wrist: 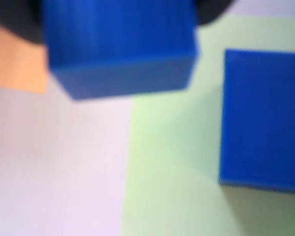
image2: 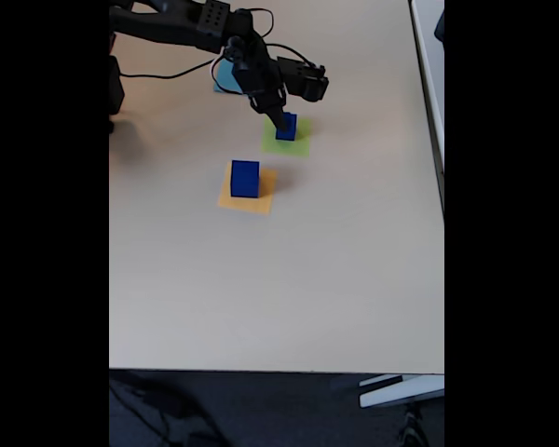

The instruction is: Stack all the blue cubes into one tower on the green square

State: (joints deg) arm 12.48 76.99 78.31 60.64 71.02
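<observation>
fixed view: pale table (image2: 289,289); black arm (image2: 182,23) reaching over the green square (image2: 298,144); a blue cube (image2: 245,178) on the orange square (image2: 252,200). the gripper (image2: 279,121) is at a second blue cube (image2: 287,127) on the green square. wrist view, blurred: a cube (wrist: 120,44) apparently clamped between the dark jaws, another cube (wrist: 263,118) resting on the green paper.

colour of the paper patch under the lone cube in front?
Orange-yellow flat paper square, clearest in the fixed view.
</observation>
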